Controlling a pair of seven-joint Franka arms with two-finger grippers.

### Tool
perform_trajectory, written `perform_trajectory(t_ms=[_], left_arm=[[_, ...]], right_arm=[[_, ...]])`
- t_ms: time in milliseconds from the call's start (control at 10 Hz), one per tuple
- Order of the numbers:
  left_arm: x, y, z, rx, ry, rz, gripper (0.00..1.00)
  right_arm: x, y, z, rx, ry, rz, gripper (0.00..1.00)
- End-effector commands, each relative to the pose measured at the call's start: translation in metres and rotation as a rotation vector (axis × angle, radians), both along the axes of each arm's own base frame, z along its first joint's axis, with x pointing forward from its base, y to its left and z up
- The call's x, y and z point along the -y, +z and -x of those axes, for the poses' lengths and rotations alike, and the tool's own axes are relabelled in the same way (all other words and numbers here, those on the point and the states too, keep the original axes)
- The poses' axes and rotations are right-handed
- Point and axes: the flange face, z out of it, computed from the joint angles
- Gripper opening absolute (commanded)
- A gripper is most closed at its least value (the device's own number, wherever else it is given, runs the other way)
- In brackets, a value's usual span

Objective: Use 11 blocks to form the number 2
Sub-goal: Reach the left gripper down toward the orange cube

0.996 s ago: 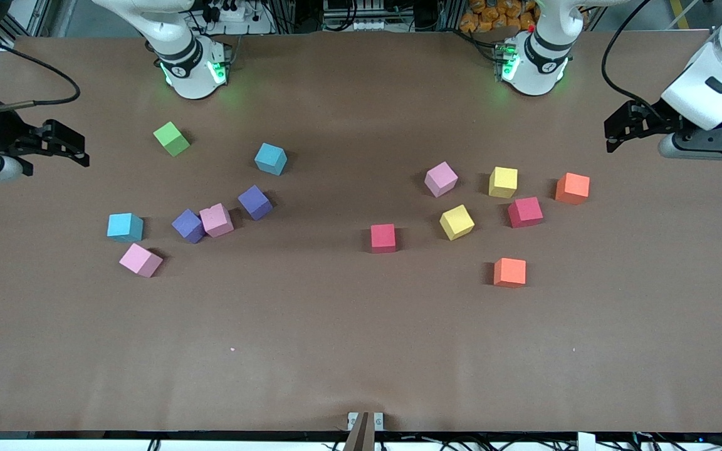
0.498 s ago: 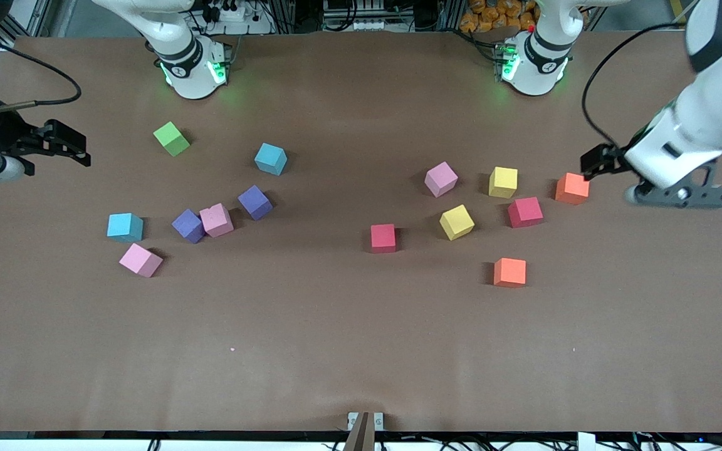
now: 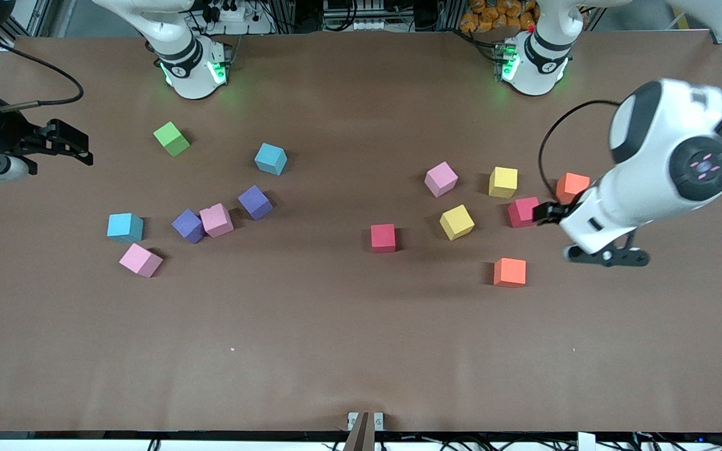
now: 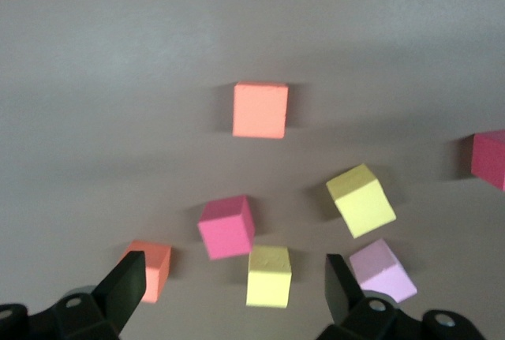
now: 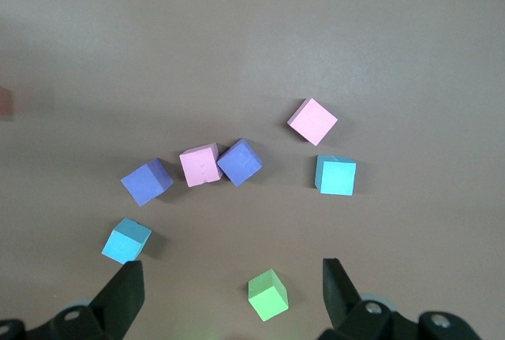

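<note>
The blocks lie loose on the brown table [image 3: 348, 351] in two scattered groups, and no part of the number 2 is built yet. Toward the left arm's end are a pink block [image 3: 441, 179], two yellow blocks [image 3: 503, 181] and [image 3: 457, 222], two red blocks [image 3: 524, 212] and [image 3: 383, 238], and two orange blocks [image 3: 572, 186] and [image 3: 509, 272]. Toward the right arm's end lie two purple blocks [image 3: 254, 202] and [image 3: 188, 225], two more pink ones [image 3: 216, 220] and [image 3: 140, 260], two light blue ones [image 3: 271, 158] and [image 3: 125, 227], and the lime-green cube [image 3: 172, 138]. What has changed in the last second is the left arm: it has swung in from the table's end, and the left gripper [image 3: 552, 213] now hangs over the spot just beside the red block near the orange one, its fingers [image 4: 126, 286] spread wide and holding nothing. No block has moved. This looks like the opening reach for a first pick, probably the orange block lying apart, though the target is not settled. The right gripper [image 3: 69, 147] waits at its own end of the table, fingers [image 5: 125, 293] likewise apart and empty.
</note>
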Motion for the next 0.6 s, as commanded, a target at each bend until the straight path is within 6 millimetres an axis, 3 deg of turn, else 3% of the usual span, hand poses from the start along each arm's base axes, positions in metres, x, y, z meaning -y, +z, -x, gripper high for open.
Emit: perform_trajectory(t_ms=[0, 498], left_arm=[[0.007, -0.034, -0.012, 0.032, 0.010, 0.010, 1.00], [0.012, -0.134, -0.035, 0.084, 0.044, 0.037, 1.00]], right_arm=[[0.000, 0.003, 0.004, 0.000, 0.006, -0.006, 1.00], [-0.001, 0.004, 0.004, 0.002, 0.010, -0.006, 1.00]])
